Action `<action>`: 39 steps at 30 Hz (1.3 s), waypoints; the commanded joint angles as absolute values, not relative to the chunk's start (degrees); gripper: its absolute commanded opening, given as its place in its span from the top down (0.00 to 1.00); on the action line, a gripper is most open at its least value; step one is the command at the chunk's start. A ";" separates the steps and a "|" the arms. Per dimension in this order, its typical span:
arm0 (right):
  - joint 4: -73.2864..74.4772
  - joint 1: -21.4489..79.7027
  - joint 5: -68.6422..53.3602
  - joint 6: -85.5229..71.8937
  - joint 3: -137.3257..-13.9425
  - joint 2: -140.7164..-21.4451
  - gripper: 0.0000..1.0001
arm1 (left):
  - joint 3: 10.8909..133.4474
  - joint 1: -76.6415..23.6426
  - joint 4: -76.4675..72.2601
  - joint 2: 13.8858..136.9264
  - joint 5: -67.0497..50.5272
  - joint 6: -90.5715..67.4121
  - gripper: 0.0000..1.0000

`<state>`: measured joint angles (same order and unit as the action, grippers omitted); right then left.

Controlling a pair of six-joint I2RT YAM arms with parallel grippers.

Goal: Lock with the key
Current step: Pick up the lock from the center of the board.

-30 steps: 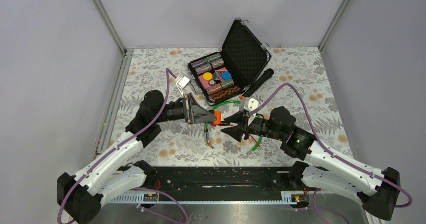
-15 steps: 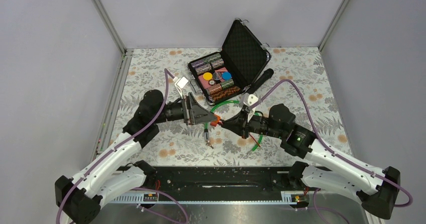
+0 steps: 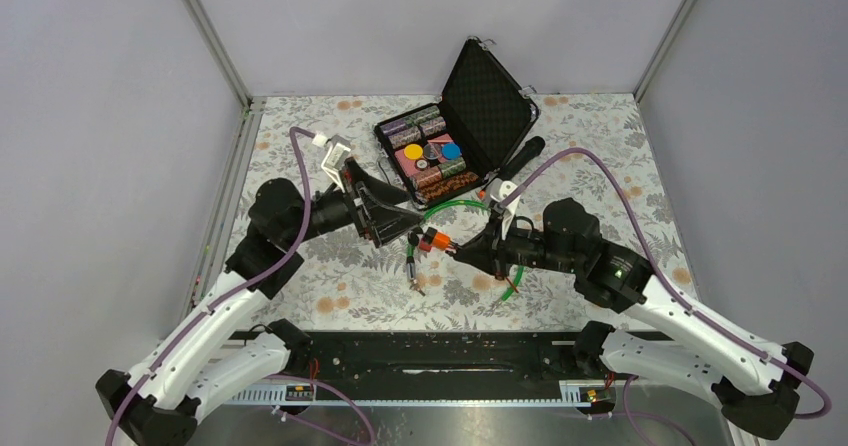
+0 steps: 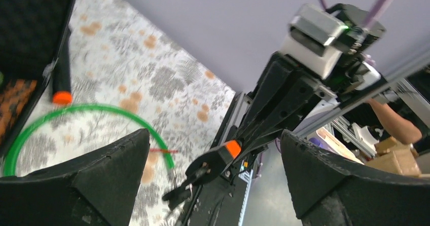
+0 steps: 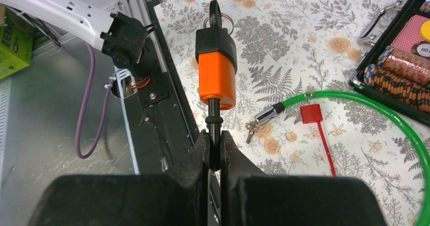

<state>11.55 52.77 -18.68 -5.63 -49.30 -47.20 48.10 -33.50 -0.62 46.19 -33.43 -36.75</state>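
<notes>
Since half a second ago the left pincer (image 4: 215, 132) has swung back from the orange padlock (image 5: 217, 79); it gapes wide, empty, facing the lock. The right pincer (image 5: 214, 137) is pinched tight on the thin black stem (image 5: 214, 122) under the padlock, seemingly holding it up steady for keying. The key (image 5: 250, 130) sits in the end of the padlock away from those tips, ungripped.
</notes>
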 commanded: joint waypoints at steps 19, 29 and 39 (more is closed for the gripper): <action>30.83 52.67 -26.24 -7.33 -66.33 -48.26 1.00 | 43.66 -45.03 -26.66 55.54 -54.48 -28.14 0.18; 29.60 52.65 -29.90 -11.91 -68.74 -49.50 1.00 | 45.36 -45.47 -20.44 55.12 -54.98 -23.11 0.43; 28.29 52.65 -30.88 -12.29 -68.21 -49.67 1.00 | 44.56 -45.53 -24.35 54.67 -56.30 -25.34 0.54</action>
<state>33.15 52.77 -28.80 -11.51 -65.82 -49.89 43.66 -45.34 -19.38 56.23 -54.04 -25.26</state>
